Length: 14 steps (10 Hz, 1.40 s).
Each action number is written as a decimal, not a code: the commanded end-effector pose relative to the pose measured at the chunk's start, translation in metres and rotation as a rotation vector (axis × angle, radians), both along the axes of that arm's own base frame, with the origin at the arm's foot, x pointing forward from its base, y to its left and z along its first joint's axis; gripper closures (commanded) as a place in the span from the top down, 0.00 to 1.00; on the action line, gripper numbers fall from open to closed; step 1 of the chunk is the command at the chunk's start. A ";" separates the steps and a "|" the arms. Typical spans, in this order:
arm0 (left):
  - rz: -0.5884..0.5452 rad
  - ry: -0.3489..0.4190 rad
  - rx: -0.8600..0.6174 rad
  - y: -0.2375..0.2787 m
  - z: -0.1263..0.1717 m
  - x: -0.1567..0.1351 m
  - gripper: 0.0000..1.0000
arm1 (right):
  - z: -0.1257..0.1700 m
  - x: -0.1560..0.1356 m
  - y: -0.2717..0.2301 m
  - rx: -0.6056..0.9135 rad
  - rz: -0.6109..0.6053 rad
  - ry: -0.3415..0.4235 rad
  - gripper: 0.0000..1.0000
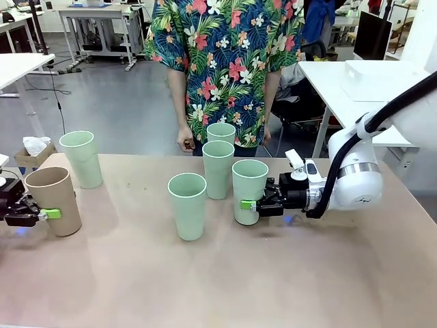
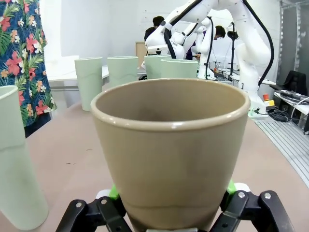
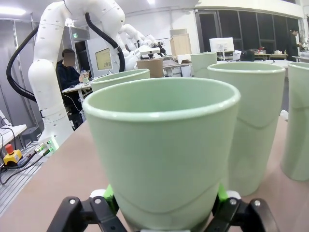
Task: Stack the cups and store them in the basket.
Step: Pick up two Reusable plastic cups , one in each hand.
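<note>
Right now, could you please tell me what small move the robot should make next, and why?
Probably lift the right claw straight up: it is shut on a mint cup standing on the table, and the free mint cup beside it stands open-mouthed, ready to take it.

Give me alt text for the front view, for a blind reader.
On a brown table, the left gripper clamps a tall tan brown matte tumbler at the left edge and the right gripper clamps a pale mint green tumbler near the middle. Four more mint green tumblers stand free; a person in a floral shirt stands behind.
</note>
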<state>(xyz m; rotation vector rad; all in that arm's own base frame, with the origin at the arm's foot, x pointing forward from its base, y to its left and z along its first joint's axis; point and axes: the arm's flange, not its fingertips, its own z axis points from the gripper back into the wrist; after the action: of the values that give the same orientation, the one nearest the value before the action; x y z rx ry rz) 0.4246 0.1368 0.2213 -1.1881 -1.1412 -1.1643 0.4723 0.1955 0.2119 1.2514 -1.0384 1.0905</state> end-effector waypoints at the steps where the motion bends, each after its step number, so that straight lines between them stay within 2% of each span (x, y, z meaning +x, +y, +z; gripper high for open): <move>1: 0.011 -0.037 -0.011 -0.001 0.001 -0.003 0.42 | 0.001 -0.001 0.000 -0.002 -0.011 0.002 0.40; 2: 0.000 0.000 0.000 0.000 0.000 0.000 0.85 | 0.000 0.000 0.000 0.000 0.000 0.000 0.84; 4: 0.049 -0.042 -0.017 -0.017 0.038 -0.010 0.85 | 0.038 0.001 -0.010 -0.008 -0.058 -0.066 0.84; 9: 0.034 -0.081 -0.049 -0.103 0.127 -0.035 0.85 | 0.127 -0.015 -0.074 -0.022 -0.140 -0.125 0.84; 12: 0.022 -0.106 -0.009 -0.150 0.169 -0.055 0.85 | 0.150 -0.043 -0.116 -0.005 -0.180 -0.133 0.84; 14: -0.001 -0.104 0.017 -0.172 0.178 -0.063 0.85 | 0.156 -0.058 -0.135 -0.023 -0.186 -0.148 0.84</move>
<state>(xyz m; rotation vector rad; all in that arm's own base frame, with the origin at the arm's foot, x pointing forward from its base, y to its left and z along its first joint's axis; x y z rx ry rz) 0.3674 -0.0263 0.3968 -1.1313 -1.2082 -1.2773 0.4236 0.0662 0.3603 1.0276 -1.2354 1.0628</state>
